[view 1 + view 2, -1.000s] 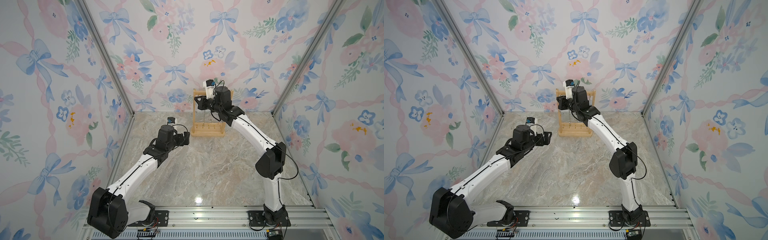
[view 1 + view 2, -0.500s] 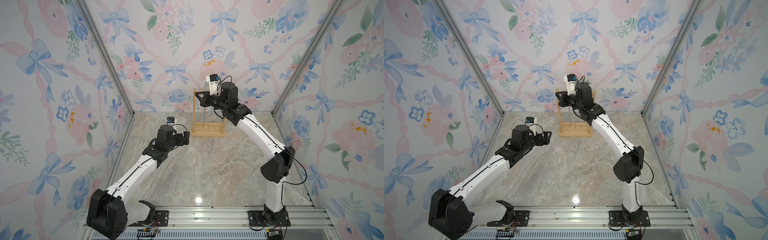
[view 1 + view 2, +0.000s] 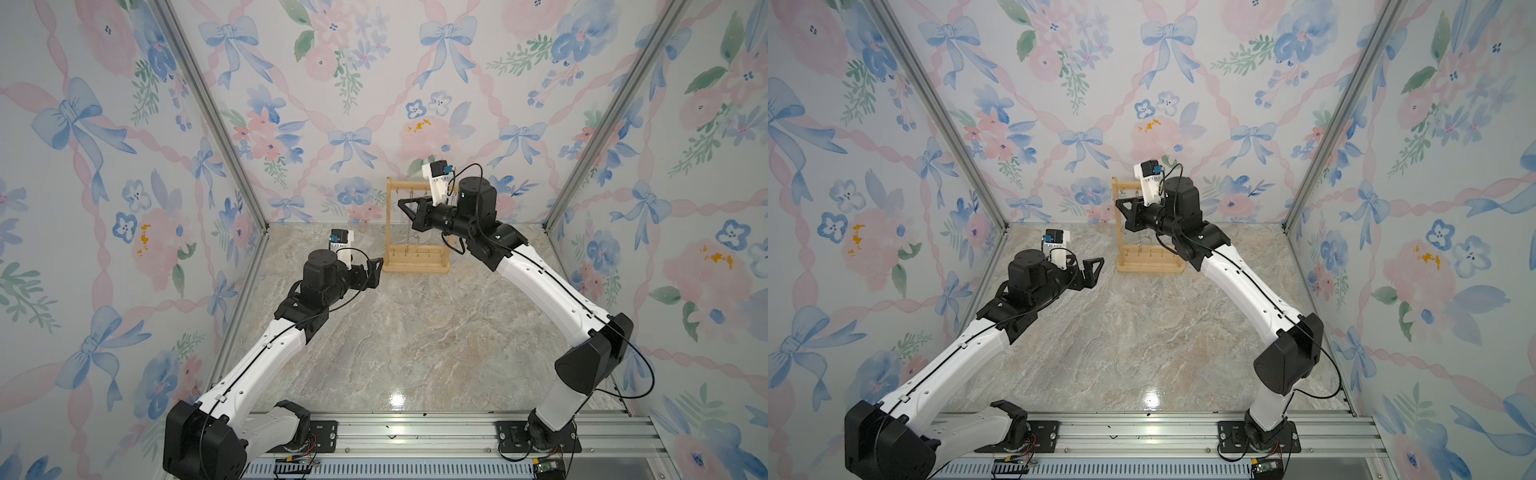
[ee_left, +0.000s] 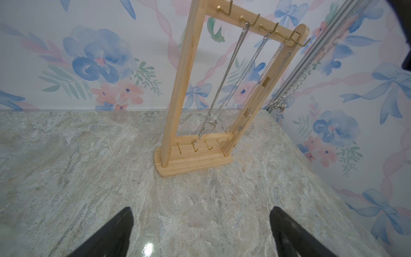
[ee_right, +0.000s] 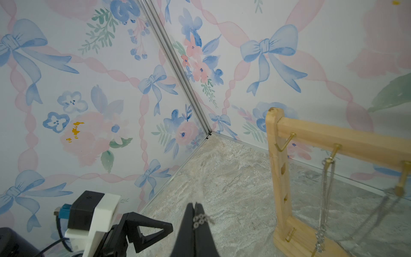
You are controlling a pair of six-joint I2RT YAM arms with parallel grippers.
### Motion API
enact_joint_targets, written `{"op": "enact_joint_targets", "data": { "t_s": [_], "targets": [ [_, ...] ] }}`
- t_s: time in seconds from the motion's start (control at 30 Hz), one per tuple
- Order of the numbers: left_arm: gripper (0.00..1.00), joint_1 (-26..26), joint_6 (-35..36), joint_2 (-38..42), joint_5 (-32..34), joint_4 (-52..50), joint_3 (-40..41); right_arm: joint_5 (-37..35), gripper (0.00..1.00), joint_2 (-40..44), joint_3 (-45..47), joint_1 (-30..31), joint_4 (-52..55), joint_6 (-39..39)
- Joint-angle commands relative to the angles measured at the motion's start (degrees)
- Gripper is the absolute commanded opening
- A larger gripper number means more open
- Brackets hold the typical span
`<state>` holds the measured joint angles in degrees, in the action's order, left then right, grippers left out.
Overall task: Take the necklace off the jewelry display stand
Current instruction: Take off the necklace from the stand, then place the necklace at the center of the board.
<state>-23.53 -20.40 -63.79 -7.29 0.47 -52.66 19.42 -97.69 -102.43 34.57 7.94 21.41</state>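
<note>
We see right gripper (image 5: 195, 208) pinched on necklace (image 5: 201, 219): likely light, limp, snaggy on stand (image 4: 184, 77) hooks (image 4: 255, 19), so hold near top. Left gripper (image 4: 201, 210) spread, empty.

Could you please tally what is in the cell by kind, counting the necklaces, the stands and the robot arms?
hanging necklaces: 3
held necklace, in the right claw: 1
jewelry display stand: 1
robot arms: 2
Total: 7
</note>
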Motion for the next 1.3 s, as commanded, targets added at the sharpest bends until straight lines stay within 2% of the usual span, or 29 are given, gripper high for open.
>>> {"op": "enact_joint_targets", "data": {
  "t_s": [0.0, 0.13, 0.27, 0.4, 0.53, 0.73, 0.87, 0.93, 1.07, 1.2, 1.27],
  "targets": [
    [0.98, -1.57, 3.12, 3.03, -8.29, 6.29, 1.76, 3.16, 0.00, 6.25, 5.97, -0.10, -4.04, -0.64],
    [0.98, -3.68, 4.38, 3.99, -17.14, 10.14, 2.52, 3.86, 0.00, 13.86, 15.69, -0.96, -7.37, -0.12],
    [0.97, -6.79, 5.90, 5.05, -23.19, 12.34, 3.05, 4.56, 0.00, 21.64, 25.52, -1.68, -10.88, 1.03],
    [0.97, -9.15, 5.65, 5.96, -26.15, 14.50, 3.62, 5.36, 0.00, 28.18, 34.50, -1.96, -14.38, 3.77],
    [0.96, -12.01, 5.57, 5.92, -25.72, 14.91, 3.50, 5.54, 0.00, 34.88, 42.58, -2.04, -14.70, 4.32],
    [0.96, -18.61, 5.27, 5.46, -19.03, 14.91, 1.89, 4.84, 0.00, 43.75, 55.08, -3.99, -17.22, 3.99],
    [0.93, -24.00, 5.55, 2.05, -14.30, 16.63, 2.45, 2.29, 0.00, 46.55, 63.26, -5.23, -23.68, 2.93],
    [0.93, -26.05, 5.15, 0.79, -12.29, 20.87, 4.98, 1.28, 0.00, 46.53, 67.34, -6.68, -29.16, 5.36],
    [0.93, -27.05, 3.56, -3.02, -11.73, 28.31, 9.57, 1.79, 0.00, 45.55, 71.17, -9.17, -35.94, 9.52],
    [0.93, -26.56, 8.64, -7.86, -12.21, 29.46, 10.84, 1.41, 0.00, 44.63, 71.99, -9.21, -37.10, 9.30],
    [0.92, -24.72, 9.63, -10.29, -15.44, 31.69, 11.37, 1.23, 0.00, 44.05, 72.45, -9.33, -38.20, 9.74]
  ]
}}
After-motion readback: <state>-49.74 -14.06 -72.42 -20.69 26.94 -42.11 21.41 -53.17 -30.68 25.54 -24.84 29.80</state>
